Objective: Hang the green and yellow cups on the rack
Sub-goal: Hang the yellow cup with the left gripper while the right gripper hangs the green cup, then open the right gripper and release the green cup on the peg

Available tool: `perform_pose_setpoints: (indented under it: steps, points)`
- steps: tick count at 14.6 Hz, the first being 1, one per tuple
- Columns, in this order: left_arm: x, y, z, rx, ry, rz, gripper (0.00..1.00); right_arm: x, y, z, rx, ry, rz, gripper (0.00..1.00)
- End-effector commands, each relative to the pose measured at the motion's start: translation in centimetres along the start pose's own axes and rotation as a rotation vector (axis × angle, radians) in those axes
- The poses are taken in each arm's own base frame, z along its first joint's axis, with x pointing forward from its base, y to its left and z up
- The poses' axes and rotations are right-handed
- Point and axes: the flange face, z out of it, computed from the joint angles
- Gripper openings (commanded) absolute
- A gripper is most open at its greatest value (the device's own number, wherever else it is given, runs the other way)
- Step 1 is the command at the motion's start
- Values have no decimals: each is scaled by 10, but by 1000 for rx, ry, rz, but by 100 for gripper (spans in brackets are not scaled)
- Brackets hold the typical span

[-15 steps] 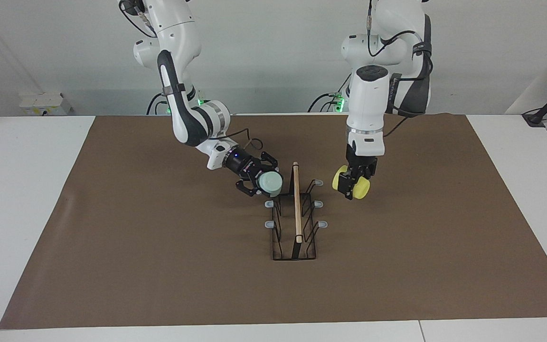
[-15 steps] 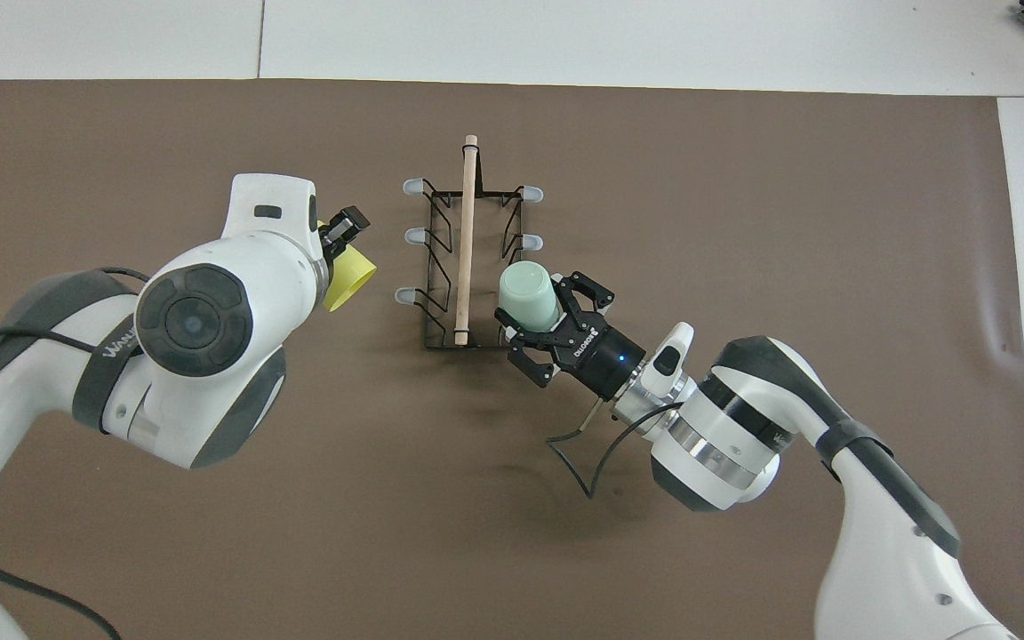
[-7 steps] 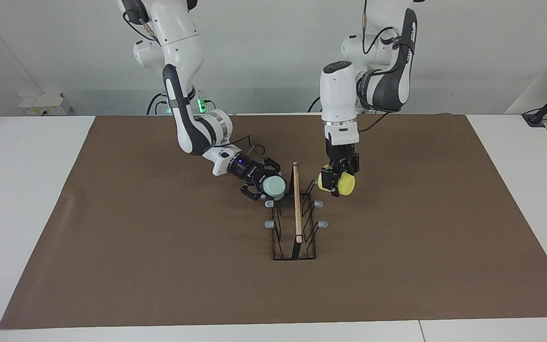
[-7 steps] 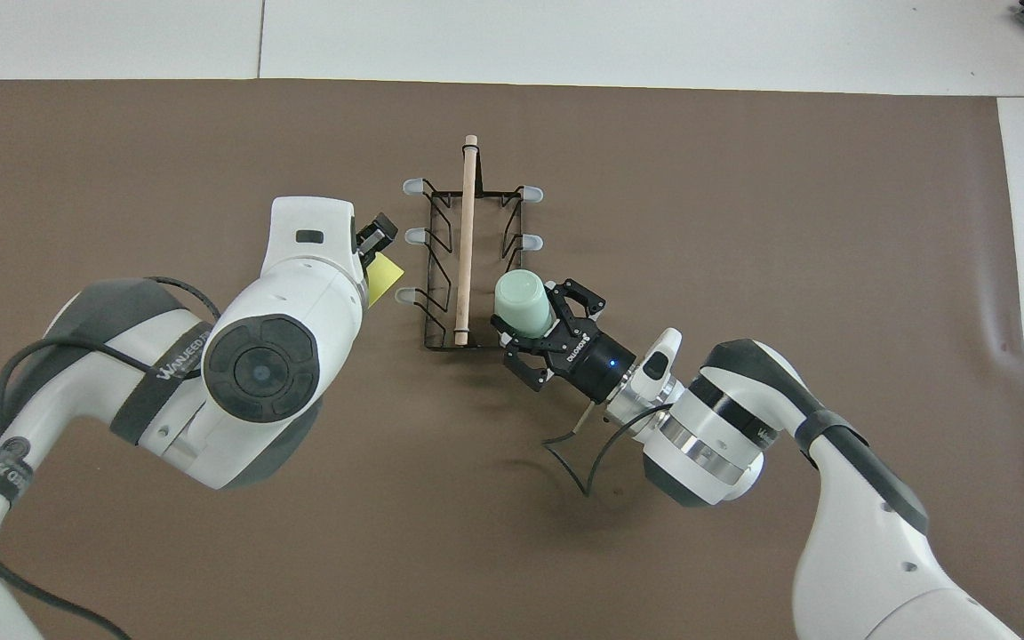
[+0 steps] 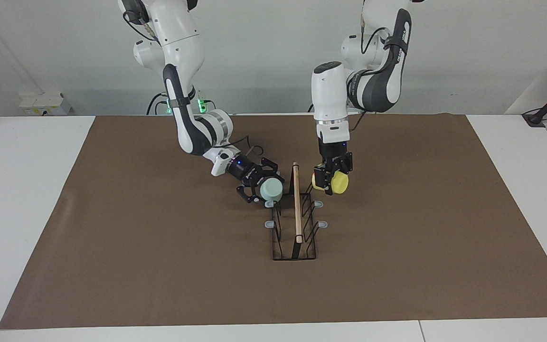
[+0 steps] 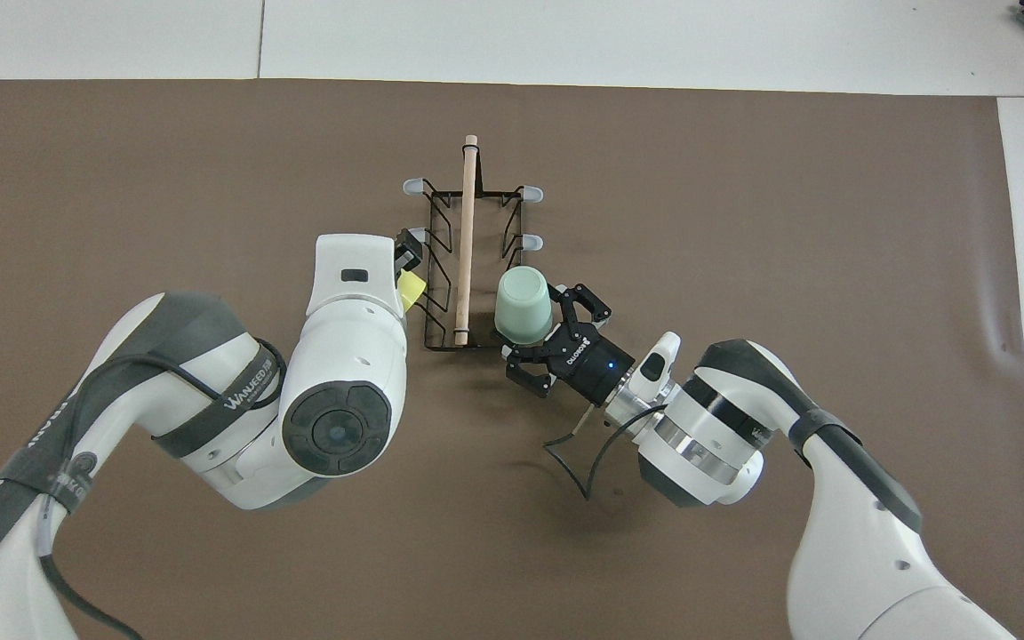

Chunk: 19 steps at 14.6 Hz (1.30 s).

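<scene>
Over rack (image 5: 296,218), green cup (image 5: 270,190) at right gripper (image 5: 260,186)

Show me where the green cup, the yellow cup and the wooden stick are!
green cup (image 6: 523,302), overhead view, on its closed bottom.
yellow cup (image 5: 339,182), facing view, on its side wall.
wooden stick (image 5: 297,204), facing view, halfway along it.

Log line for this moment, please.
left end effector: holds yellow cup at rack | right end effector: at green cup by rack
</scene>
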Motion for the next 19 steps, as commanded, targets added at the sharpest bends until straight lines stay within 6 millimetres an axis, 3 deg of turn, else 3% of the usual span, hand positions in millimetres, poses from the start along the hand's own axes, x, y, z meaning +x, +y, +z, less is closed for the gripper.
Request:
perform_pose_setpoints:
  steps: [1, 3, 4, 7, 9, 13, 16, 19]
  points:
    - [-13, -6, -7, -4, 12, 8, 0, 23, -12, -7, -114, -12, 75, 100]
    - [-18, -7, -7, -3, 8, -4, 0, 40, -14, -16, -140, -47, 73, 100]
    - [-20, -8, -7, -1, 8, -1, 17, 49, -16, -19, -147, -51, 79, 100]
    - [-29, -7, -9, -2, 0, 2, 57, 67, -26, -25, -147, -69, 82, 100]
    - [-30, -7, -10, 0, 1, 4, 100, 77, -27, -30, -148, -83, 75, 100]
    - [-23, -2, -12, 4, 10, -6, 100, 81, -26, -32, -143, -91, 75, 100]
    - [-13, 3, -16, 22, 28, -7, 100, 102, -25, -32, -132, -100, 57, 100]
    - [-1, 9, -21, 9, 37, -22, 100, 135, -7, -38, -88, -142, -74, 100]
